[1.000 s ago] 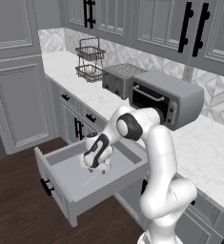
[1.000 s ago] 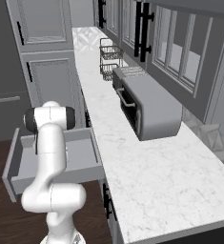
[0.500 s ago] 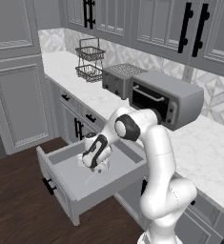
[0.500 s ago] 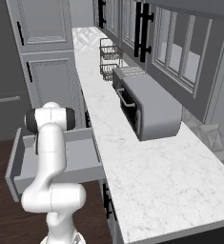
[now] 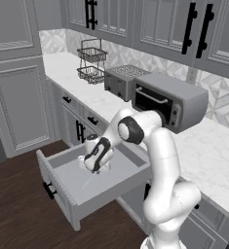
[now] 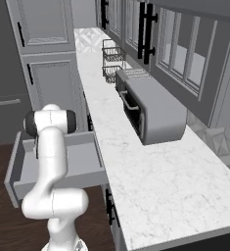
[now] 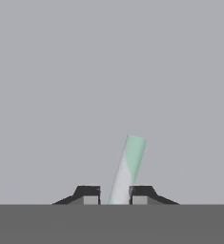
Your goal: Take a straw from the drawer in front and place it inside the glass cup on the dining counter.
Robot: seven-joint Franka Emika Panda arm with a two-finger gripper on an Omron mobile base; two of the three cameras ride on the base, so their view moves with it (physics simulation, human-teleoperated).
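The drawer stands pulled out below the wall counter; it is also in the right base view. My gripper reaches down into it, close to the drawer floor. In the hand view the straw, a pale green-white stick, lies on the grey floor and runs up and slightly right from between my fingertips. The jaws of my gripper are shut on the straw's near end. The glass cup and the dining counter are out of view.
On the wall counter stand a toaster oven, a toaster and a wire basket rack. A tall cabinet rises left of the drawer. Dark wood floor lies in front.
The jaws have closed from wide open onto the straw. The hand has stayed low in the drawer, with hardly any other motion.
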